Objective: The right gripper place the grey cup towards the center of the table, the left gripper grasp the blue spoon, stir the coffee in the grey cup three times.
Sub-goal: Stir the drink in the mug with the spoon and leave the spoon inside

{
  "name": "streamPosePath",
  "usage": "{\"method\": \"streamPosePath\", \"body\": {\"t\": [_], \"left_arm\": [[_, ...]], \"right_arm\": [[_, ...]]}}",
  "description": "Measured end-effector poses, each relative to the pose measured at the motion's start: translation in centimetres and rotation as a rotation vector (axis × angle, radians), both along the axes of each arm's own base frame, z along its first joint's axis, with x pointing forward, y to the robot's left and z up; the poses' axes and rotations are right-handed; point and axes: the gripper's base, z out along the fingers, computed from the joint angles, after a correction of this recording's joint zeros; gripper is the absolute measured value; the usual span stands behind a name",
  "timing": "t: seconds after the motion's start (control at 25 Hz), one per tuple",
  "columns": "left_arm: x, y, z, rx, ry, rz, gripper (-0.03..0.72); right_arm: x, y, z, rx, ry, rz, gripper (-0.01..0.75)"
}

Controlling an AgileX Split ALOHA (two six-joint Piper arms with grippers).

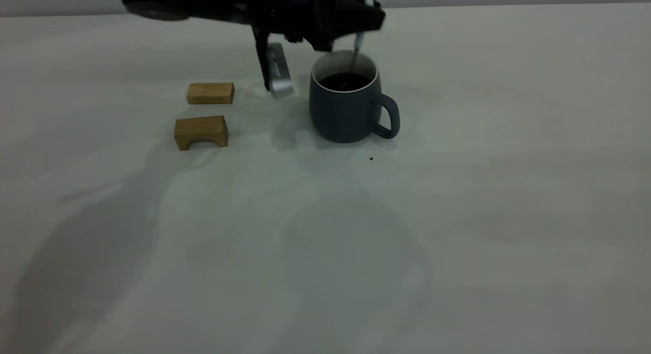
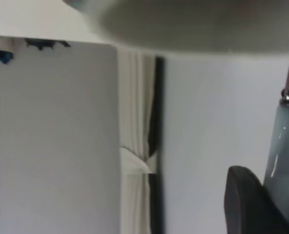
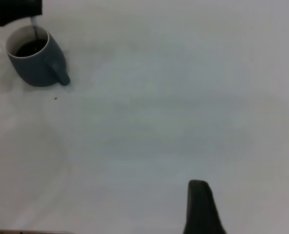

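Pinching the pale-blue-handled metal spoon, the left claw hung above the dark slate-grey mug, spoon neck dipped into black coffee. Mug stood mid-bench, beside two tan wooden blocks. Right claw: open and empty.

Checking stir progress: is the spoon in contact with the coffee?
Touching. The exterior view shows the spoon's metal neck running down from the left gripper into the cup and meeting the dark coffee.
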Motion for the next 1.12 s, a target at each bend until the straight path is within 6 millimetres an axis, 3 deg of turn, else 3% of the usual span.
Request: {"method": "streamPosePath", "body": {"t": [0.24,0.4,0.56,0.68,0.84,1.12], "left_arm": [[-1.4,-1.0,0.1,-0.060,0.006,-0.132,0.162],[-1.3,0.5,-0.2,-0.025,0.011,-0.167,0.162],[-0.4,2.6,-0.3,-0.021,0.030,-0.124,0.162],[0.2,3.1,-0.2,-0.029,0.034,-0.056,0.162],[0.7,2.7,-0.1,-0.054,0.041,0.012,0.162],[-0.3,0.6,-0.5,-0.052,0.050,-0.029,0.162]], "right_arm": [[0.0,0.0,0.0,-0.001,0.000,0.001,0.535],[0.0,0.0,0.0,-0.001,0.000,0.001,0.535],[0.0,0.0,0.0,0.000,0.000,0.000,0.535],[0.0,0.0,0.0,0.000,0.000,0.000,0.535],[0.0,0.0,0.0,0.000,0.000,0.000,0.535],[0.0,0.0,0.0,0.000,0.000,0.000,0.535]]}}
